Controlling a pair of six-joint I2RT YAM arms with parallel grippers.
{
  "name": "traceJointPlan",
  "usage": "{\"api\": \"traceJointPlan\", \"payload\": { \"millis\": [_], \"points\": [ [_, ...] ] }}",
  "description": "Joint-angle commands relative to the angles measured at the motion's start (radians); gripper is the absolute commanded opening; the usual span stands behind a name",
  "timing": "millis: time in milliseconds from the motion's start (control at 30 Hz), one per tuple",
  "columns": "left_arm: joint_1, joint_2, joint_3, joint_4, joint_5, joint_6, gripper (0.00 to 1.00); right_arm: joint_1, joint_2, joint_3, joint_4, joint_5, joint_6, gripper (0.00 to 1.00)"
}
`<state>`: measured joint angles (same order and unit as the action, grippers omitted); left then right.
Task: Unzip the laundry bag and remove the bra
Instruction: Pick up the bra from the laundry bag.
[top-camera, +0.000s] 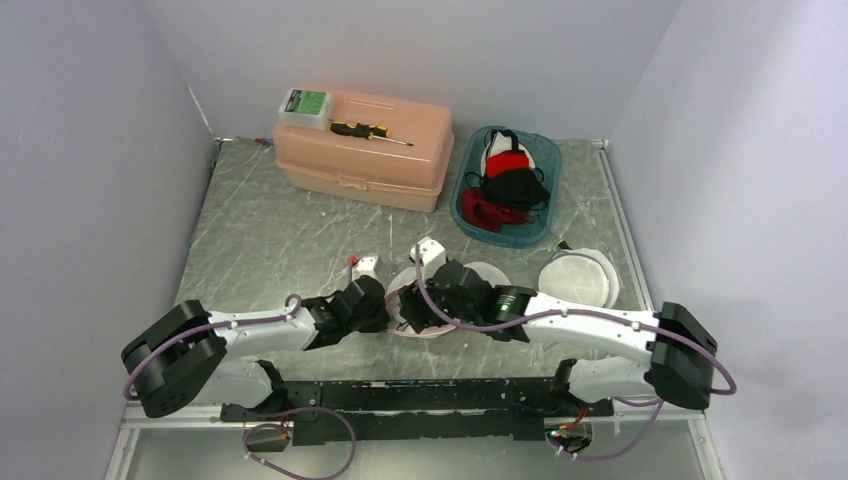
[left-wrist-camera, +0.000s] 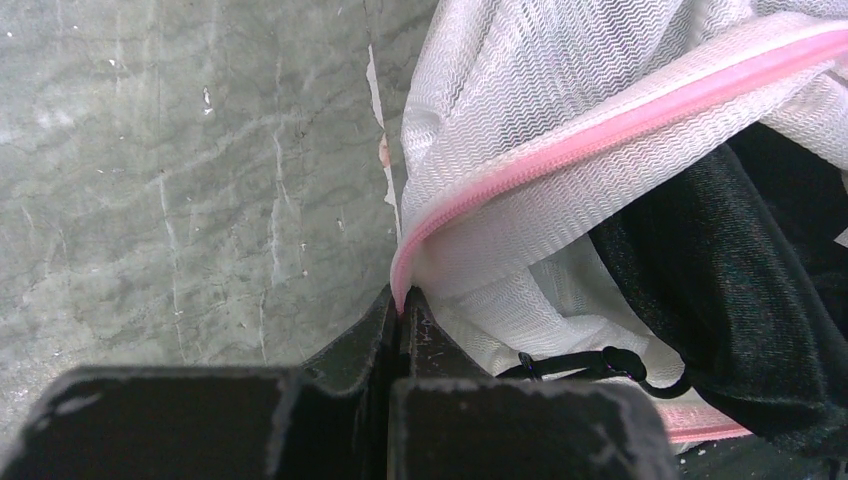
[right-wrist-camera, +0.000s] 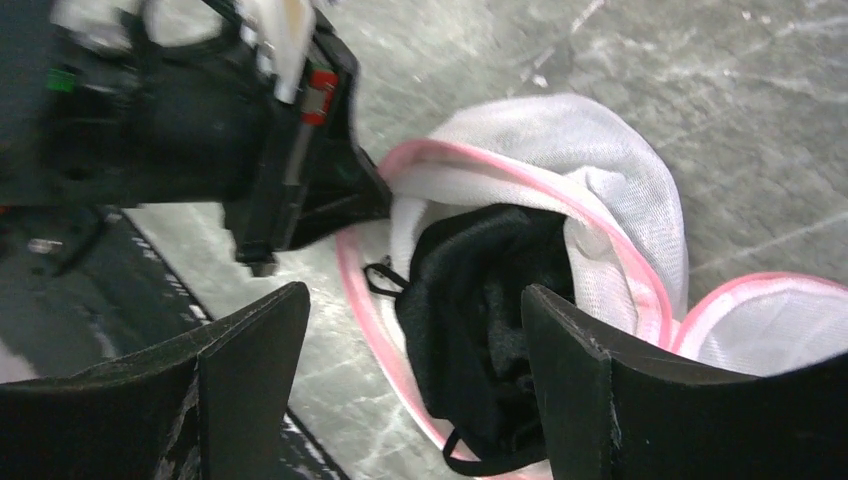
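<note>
The white mesh laundry bag (left-wrist-camera: 520, 90) with a pink zipper edge (left-wrist-camera: 600, 130) lies open at the table's near middle (top-camera: 428, 318). A black bra (right-wrist-camera: 480, 300) sits inside it, with a strap (left-wrist-camera: 590, 365) hanging out. My left gripper (left-wrist-camera: 403, 305) is shut on the bag's pink edge at the left side of the opening; it also shows in the top view (top-camera: 385, 300). My right gripper (right-wrist-camera: 410, 320) is open just above the bra, one finger (right-wrist-camera: 250, 350) to its left and the other (right-wrist-camera: 580, 350) on its right. In the top view the right gripper (top-camera: 440, 290) covers the bag.
A peach toolbox (top-camera: 362, 150) with a screwdriver (top-camera: 368, 131) and a green box (top-camera: 305, 105) stands at the back. A blue tray (top-camera: 462, 205) of red and black garments is at the back right. Another white mesh bag (top-camera: 578, 278) lies behind the right arm.
</note>
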<state>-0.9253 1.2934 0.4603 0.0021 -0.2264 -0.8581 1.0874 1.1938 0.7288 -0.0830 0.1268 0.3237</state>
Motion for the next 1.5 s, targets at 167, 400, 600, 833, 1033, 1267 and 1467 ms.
{"api": "traceJointPlan", "payload": {
  "millis": [167,400,600,833,1033,1267,1467],
  "points": [
    [-0.001,-0.007,0.006,-0.018,0.024,-0.001,0.03,0.053,0.192,0.094,-0.129,0.23,-0.081,0.74],
    [0.0,-0.025,0.002,-0.028,0.023,-0.004,0.03,0.07,0.247,0.092,-0.109,0.288,-0.074,0.47],
    [0.0,-0.034,0.001,-0.032,0.018,-0.006,0.03,0.073,0.136,0.031,-0.039,0.247,-0.051,0.04],
    [0.001,-0.059,0.036,-0.084,0.001,-0.021,0.03,0.059,-0.081,-0.067,0.043,0.015,-0.094,0.0],
    [0.0,-0.07,0.089,-0.124,-0.004,-0.008,0.03,-0.022,-0.224,-0.156,0.116,-0.214,-0.024,0.0],
    [0.0,-0.083,0.124,-0.149,-0.005,-0.001,0.03,-0.109,-0.313,-0.167,0.197,-0.49,0.048,0.0],
    [0.0,-0.083,0.145,-0.173,-0.013,0.001,0.03,-0.2,-0.398,-0.128,0.224,-0.658,0.097,0.0]
  ]
}}
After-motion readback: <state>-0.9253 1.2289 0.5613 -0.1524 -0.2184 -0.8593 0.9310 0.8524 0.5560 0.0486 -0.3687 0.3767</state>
